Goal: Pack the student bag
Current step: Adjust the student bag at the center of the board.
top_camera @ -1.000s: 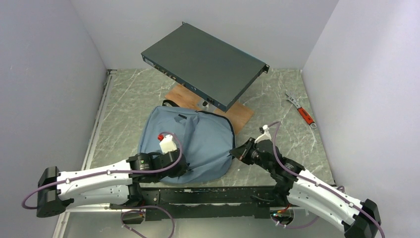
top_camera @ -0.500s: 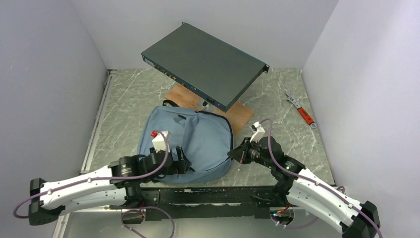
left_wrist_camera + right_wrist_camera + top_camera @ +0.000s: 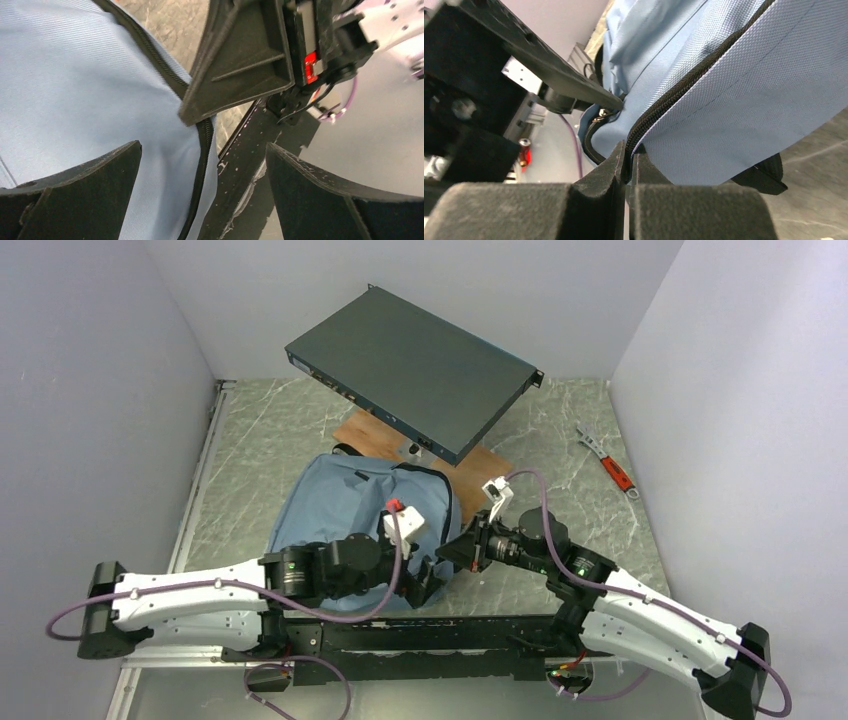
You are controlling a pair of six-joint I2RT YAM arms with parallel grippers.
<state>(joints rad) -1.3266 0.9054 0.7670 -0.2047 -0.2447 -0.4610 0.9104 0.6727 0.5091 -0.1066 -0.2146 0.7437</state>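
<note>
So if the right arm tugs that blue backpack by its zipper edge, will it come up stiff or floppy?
Probably floppy: the student bag is soft fabric, slumped and creased. Where the right tool pinches the zipper edge, only that flap would likely lift first. It lies fairly flat, so probably light and apt to slide.

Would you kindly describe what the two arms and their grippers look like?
The left arm and right arm have white shells, black joints and a looping purple cable each. The left gripper and right gripper have matte black, wedge-shaped fingers.
</note>
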